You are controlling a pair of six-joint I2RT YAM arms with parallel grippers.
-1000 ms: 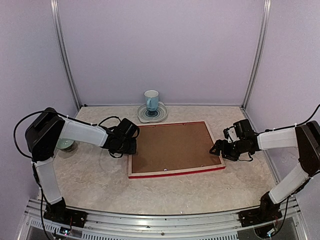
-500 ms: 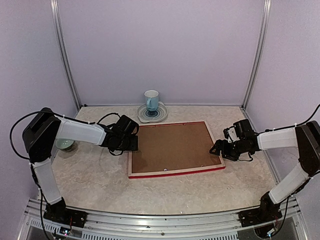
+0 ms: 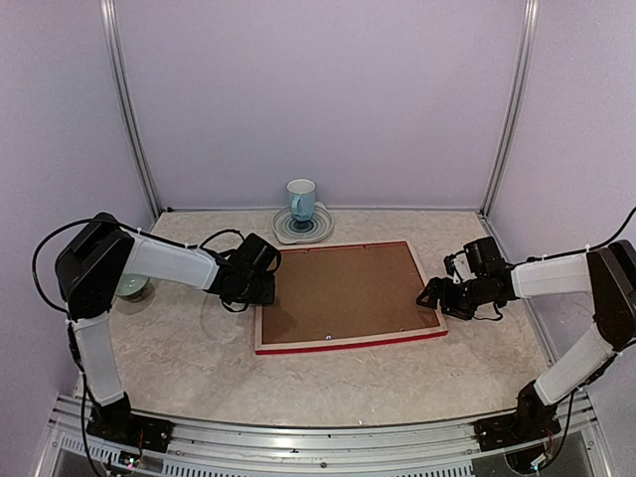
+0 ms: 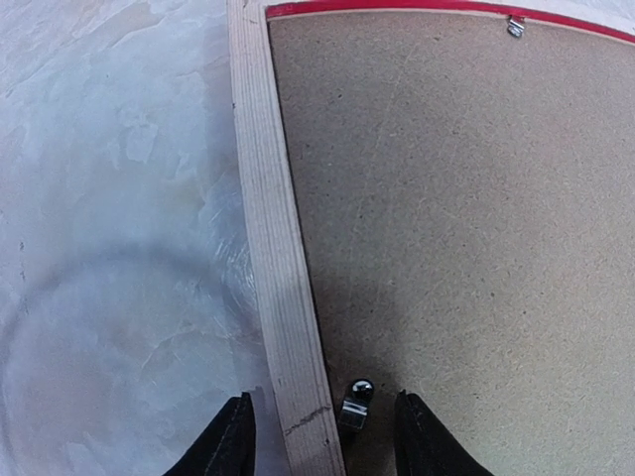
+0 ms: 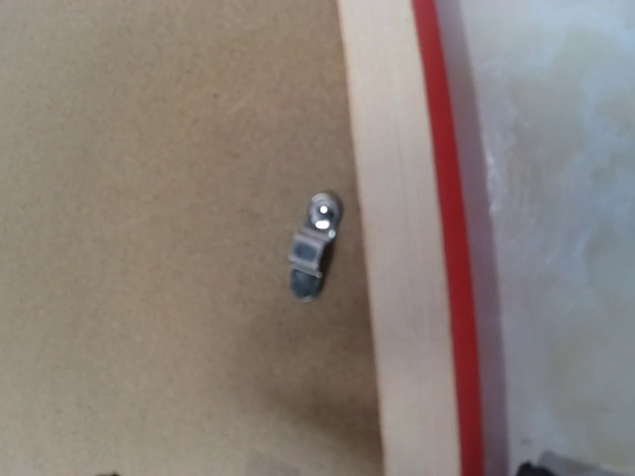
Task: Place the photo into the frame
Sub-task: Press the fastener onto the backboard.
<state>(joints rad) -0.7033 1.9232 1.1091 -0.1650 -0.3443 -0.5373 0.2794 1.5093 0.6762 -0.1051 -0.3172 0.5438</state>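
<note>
The frame [image 3: 348, 342] lies flat and face down on the desk [image 3: 199, 363], stretched between the two pairs of fingers. Its reverse is pale bare wood, a narrow rail on each side, with a thin bright red strip showing along the outer edges. A plain brown backing board [image 3: 343, 293] with a fine fibrous speckle fills the opening.

The left fingers [image 3: 266, 291] stand open over the frame's left rail. In the left wrist view one dark fingertip [image 4: 234, 442] hangs on the desk side of the rail and the other on the board side. Between them run the wooden rail and a small metal clip [image 4: 355, 402] that sits on the board just inside the rail. Whether either tip touches the wood I cannot tell. Well ahead of these fingers, at the far rail, a second clip [image 4: 515, 25] glints beside the red edge.

The right fingers [image 3: 430, 295] are spread wide over the opposite rail, holding nothing. Just ahead of them a third clip [image 5: 313, 246] lies on the board close beside the pale rail, with the red strip and the marbled desk on its outer side.

Beyond the frame, away from both pairs of fingers, a blue and white mug [image 3: 301, 199] stands upright on a saucer [image 3: 318, 231].
</note>
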